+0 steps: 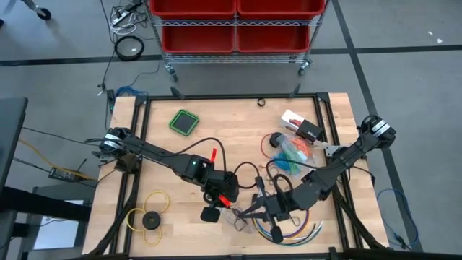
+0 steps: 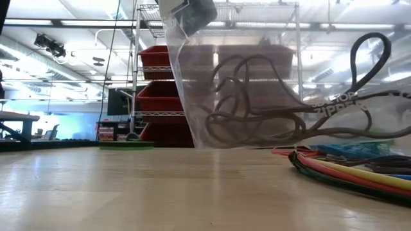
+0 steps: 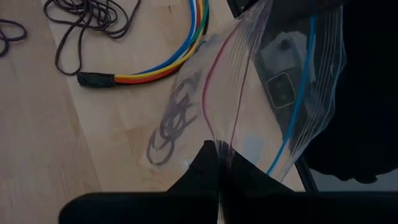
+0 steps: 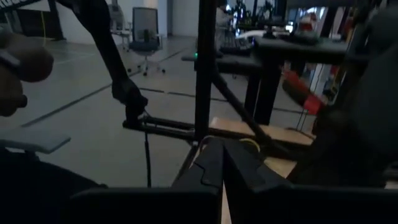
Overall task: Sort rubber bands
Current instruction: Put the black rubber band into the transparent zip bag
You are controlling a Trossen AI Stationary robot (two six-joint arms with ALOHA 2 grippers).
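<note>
the left gripper (image 1: 232, 207) sits at lower centre of the high view, its fingers pinched together on the edge of a clear zip bag (image 3: 249, 106). in the left wrist view the bag rises from the closed fingertips toward the upper right of the frame, showing a red seal line and a blue one. a bunch of dark purple rubber bands (image 3: 171, 121) lies inside the bag at centre frame. in the low view the same bag (image 2: 257, 90) hangs at centre above the bench (image 2: 128, 192), with dark loops visible through the plastic.

the right gripper (image 1: 261, 209) is just right of the left one in the high view, fingers closed; whether it holds anything cannot be told. its wrist view looks out past the bench edge into the room.

more rubber bands, blue, green and orange (image 1: 292, 155), lie in a heap at right of centre in the high view. multicoloured cables (image 3: 168, 62) curve across the upper middle of the left wrist view. a yellow ring with a black disc (image 1: 150, 217) rests at lower left of the high view.
</note>
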